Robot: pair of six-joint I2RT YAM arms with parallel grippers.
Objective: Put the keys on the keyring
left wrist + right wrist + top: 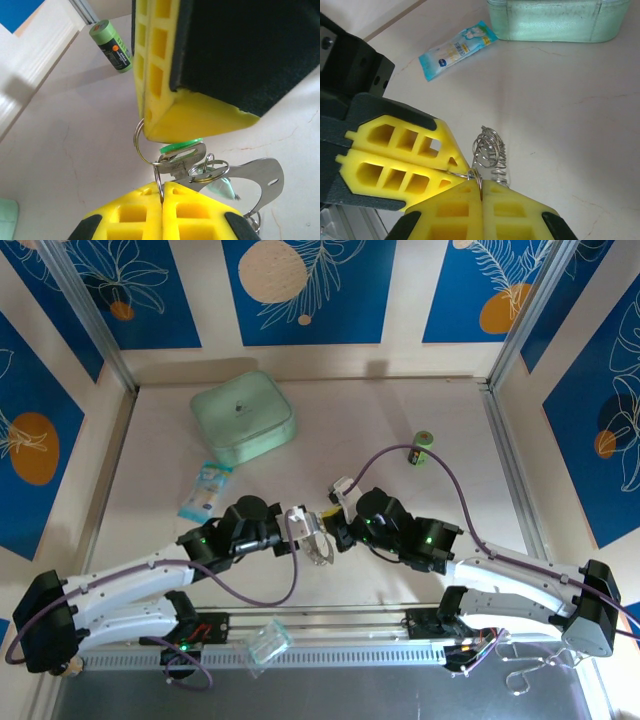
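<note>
Left wrist view puts the left gripper [162, 187] at the bottom edge, its yellow fingers clenched on a thin wire loop [157, 177] of the keyring [262, 174]. The right gripper [145, 131] reaches in from above, also clamped tight, pinching another turn of wire in the same cluster a little higher up. Between the two sets of tips hang the keys. The green-headed key [181, 148] lies just under the right gripper's tip, and the silver key [176, 164] sits against it from below. Whether either is fully threaded onto the wire I cannot tell. Past them the keyring's pale curved band trails over the table [75, 150], and the right wrist view shows its sparkly coil [490, 152] dangling just beyond the fingers.

Both grips sit on thin round wire at the very ends of soft pads. I judge that a small twist, or the arms pulling apart, could let the wire slide out of one pinch and drop the whole cluster. Opposed pulling could also warp the loop or close its gap before a key gets through. The keys look free to swing, so a jolt could shake one off an open end, and something that small would be hard to pick up from the table. The grippers are almost touching, so a sideways correction could knock finger against finger.
</note>
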